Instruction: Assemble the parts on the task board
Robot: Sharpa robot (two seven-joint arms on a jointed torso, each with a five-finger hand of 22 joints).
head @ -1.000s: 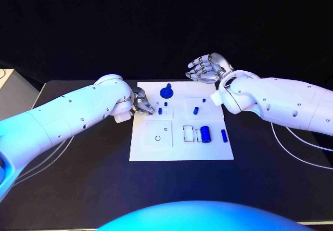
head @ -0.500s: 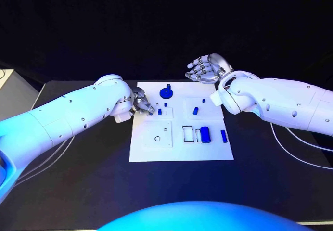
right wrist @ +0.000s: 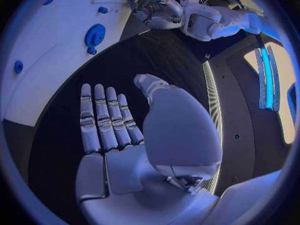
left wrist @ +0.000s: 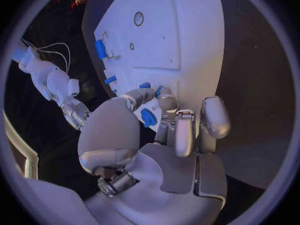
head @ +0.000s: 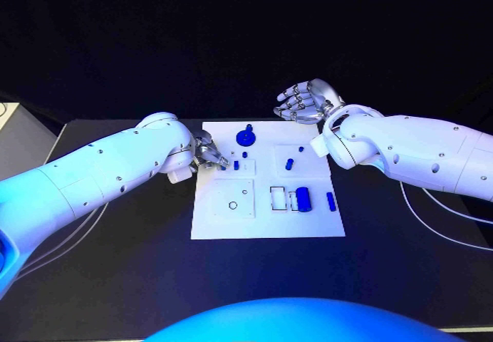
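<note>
On the near right of the white task board point(head: 267, 214) on the desk point(head: 123, 271) lie a blue cylinder point(head: 303, 196) and a slim peg point(head: 330, 201): probably light, stiff, slippery, best pinched mid-length. Farther left, the left hand point(head: 213, 157) pinches a small blue part point(left wrist: 157, 91) at the board. Farthest, the right hand point(head: 304, 101) hovers spread, empty.

Black table point(head: 123, 285) spans lower half of head view, far edge running 9 to 3 o'clock. Beyond it, dark unlit backdrop toward 12. Pale cabinet-like furniture point(head: 18, 135) at 9 o'clock, just beside table's left edge. Blue light over scene.
</note>
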